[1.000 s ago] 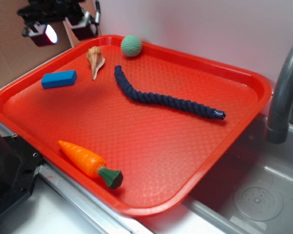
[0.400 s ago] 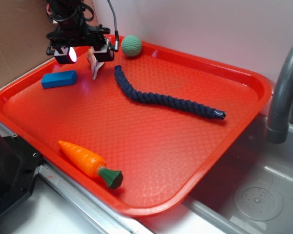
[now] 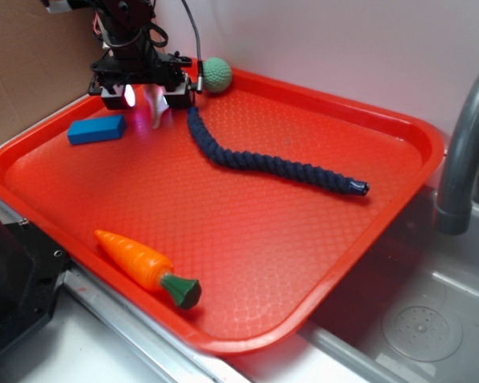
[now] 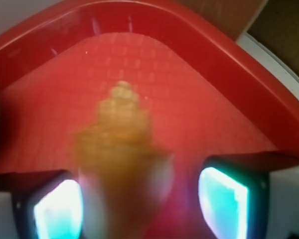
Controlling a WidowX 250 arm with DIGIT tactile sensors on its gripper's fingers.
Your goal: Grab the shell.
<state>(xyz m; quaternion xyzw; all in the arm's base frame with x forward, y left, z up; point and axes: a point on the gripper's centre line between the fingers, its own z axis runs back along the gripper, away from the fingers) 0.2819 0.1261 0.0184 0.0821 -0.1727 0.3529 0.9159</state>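
The shell (image 3: 155,110) lies in the back left corner of the red tray (image 3: 428,142), mostly hidden behind my gripper (image 3: 150,97). The gripper has come down over it, one lit finger on each side. In the wrist view the tan knobbly shell (image 4: 122,149) fills the gap between the glowing pads (image 4: 224,201), blurred by closeness. It sits nearer the left pad, and red tray shows between it and the right pad. The gripper (image 4: 140,206) is open around the shell without pinching it.
A blue block (image 3: 96,128) lies just left of the gripper, and a green knitted ball (image 3: 215,74) sits just right of it at the tray's rim. A dark blue rope (image 3: 263,161) runs across the middle. An orange toy carrot (image 3: 144,267) lies at the front. Faucet (image 3: 463,159) and sink (image 3: 431,319) stand at the right.
The gripper has dropped from above the tray's back left corner and moved right, so its fingers now straddle the shell. The shell has not moved.
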